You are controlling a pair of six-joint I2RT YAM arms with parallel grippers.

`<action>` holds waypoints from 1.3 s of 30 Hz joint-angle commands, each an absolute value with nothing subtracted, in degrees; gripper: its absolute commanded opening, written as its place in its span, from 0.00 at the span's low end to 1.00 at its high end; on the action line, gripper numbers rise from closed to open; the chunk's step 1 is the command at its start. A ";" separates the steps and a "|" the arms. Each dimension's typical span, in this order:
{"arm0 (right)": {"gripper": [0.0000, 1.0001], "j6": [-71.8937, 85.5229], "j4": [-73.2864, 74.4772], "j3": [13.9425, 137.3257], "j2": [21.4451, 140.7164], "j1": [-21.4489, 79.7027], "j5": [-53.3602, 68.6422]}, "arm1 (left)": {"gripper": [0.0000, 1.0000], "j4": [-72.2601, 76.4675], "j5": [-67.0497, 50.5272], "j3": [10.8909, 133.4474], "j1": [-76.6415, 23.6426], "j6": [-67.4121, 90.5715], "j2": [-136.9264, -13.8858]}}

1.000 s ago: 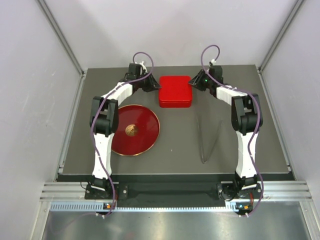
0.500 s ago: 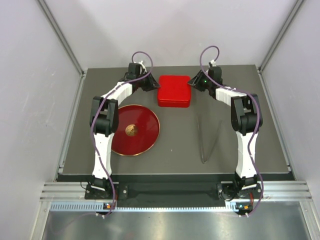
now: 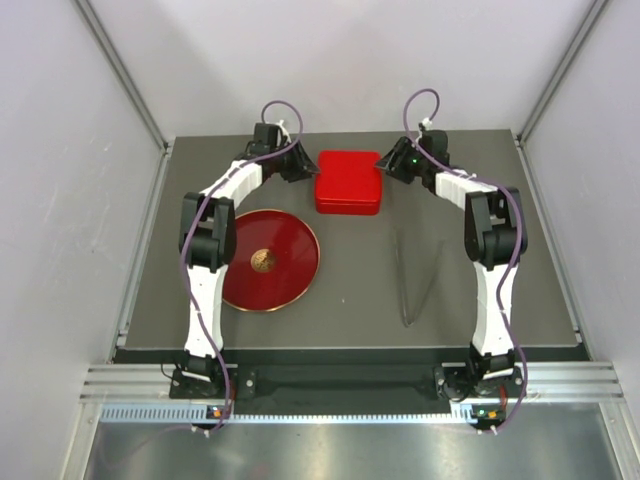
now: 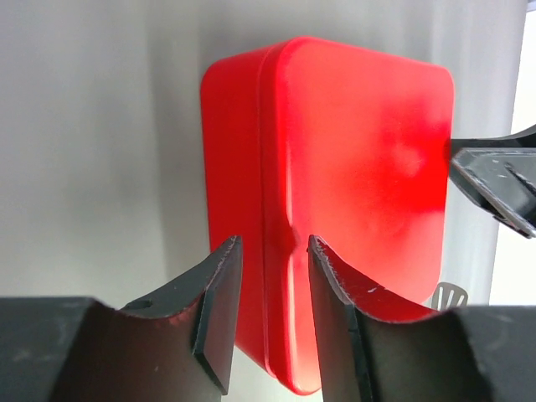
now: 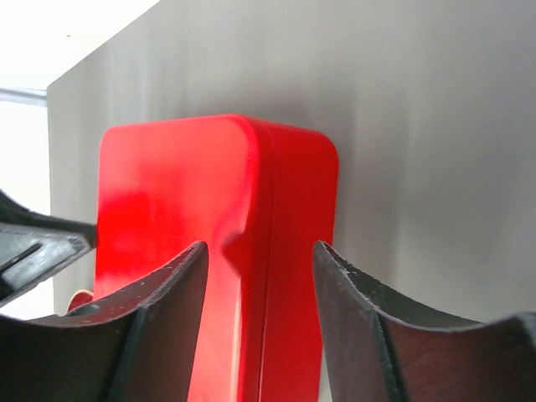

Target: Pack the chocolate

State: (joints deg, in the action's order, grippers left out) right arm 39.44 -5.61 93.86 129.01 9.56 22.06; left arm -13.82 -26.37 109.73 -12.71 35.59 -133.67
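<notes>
A chocolate shows in the top view. A shut red box lies at the back middle of the table. My left gripper is at its left side and my right gripper at its right side. In the left wrist view the box fills the middle of the frame, and the left gripper stands open astride the lid seam, with gaps on both sides. Seen from the right wrist, the box sits between the jaws of the right gripper, which are open wide and clear of its edge.
A round red plate lies at the front left with a golden-brown wrinkled chocolate at its middle. Metal tongs lie on the dark mat at the right. Walls enclose the table on three sides.
Both grippers have opened wider at the sides of the red box. The box, plate and tongs have not moved.
</notes>
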 commanded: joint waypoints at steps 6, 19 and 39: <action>0.62 36.91 -6.77 98.18 125.86 8.70 26.89 | 0.43 -13.98 -28.03 111.88 -11.69 35.07 -129.38; 0.16 38.49 -6.06 92.55 116.28 7.03 30.75 | 0.16 -7.12 -33.48 108.55 -13.01 39.46 -125.42; 0.00 46.32 -18.11 91.40 132.81 13.98 46.23 | 0.00 -5.09 -29.44 99.75 -14.59 38.67 -133.07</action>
